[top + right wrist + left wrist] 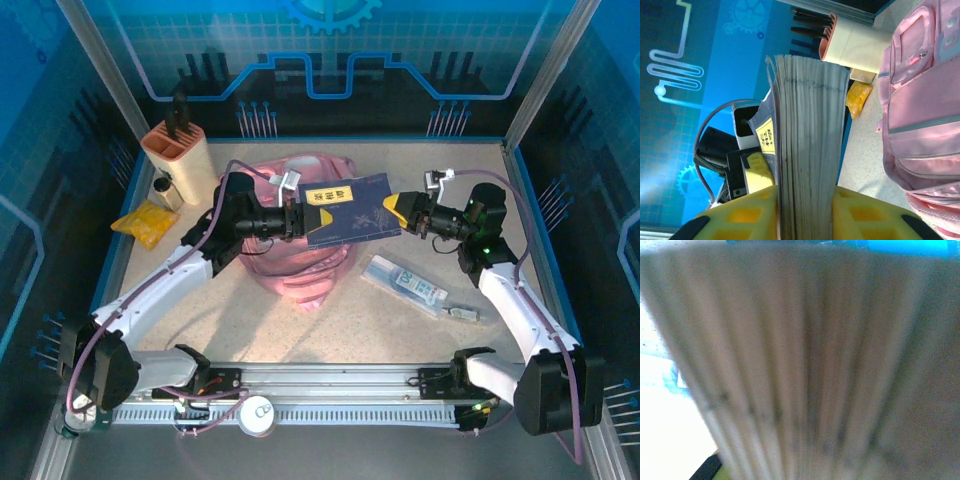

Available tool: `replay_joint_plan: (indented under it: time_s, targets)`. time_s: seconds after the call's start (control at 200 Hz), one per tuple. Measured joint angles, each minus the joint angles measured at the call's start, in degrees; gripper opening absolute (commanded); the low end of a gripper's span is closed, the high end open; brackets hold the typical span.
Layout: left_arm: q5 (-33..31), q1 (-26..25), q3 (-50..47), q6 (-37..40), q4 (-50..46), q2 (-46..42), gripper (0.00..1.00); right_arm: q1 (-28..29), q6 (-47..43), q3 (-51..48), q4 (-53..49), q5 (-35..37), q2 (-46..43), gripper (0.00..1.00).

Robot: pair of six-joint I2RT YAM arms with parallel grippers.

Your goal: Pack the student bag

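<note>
left claw (297, 220), right claw (395, 213): both clamped on book (345, 210) | advice: confirm right grip before left releases over student bag (300, 272)

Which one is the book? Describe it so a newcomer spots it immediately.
Start at the big pink student bag mid-table. Over its right side, the left gripper and right gripper grip the book between them. It is the only flat dark-blue item, with a yellow label on top.
</note>
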Motion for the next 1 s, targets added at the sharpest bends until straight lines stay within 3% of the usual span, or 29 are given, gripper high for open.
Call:
replay_joint_plan:
  time_s: [0.25, 0.495, 0.61, 0.805, 1.001]
  targets:
    - [0.2, -0.1, 0.4, 0.1, 0.0, 1.5, 0.08, -0.5, 0.2, -0.3, 0.6, 0.0, 0.0, 0.0]
    - [-0.1, -0.7, 1.5, 2.0, -1.3, 2.1, 0.56, -1.5, -0.4, -0.4, 0.0, -0.3, -1.0, 0.0]
    - [-1.7, -0.7, 3.2, 5.0, -5.6, 2.1, 0.69, -3.5, -0.7, -0.4, -0.7, -0.7, -1.7, 0.0]
    - [-12.3, -0.7, 6.1, 16.3, -17.3, 1.0, 0.73, -9.1, -3.8, -1.1, -6.3, -0.5, -4.5, 0.0]
    - [-30.6, -3.4, 7.6, 30.2, -30.0, 3.6, 0.74, -14.9, -10.3, -3.8, -16.3, 1.5, -9.4, 0.0]
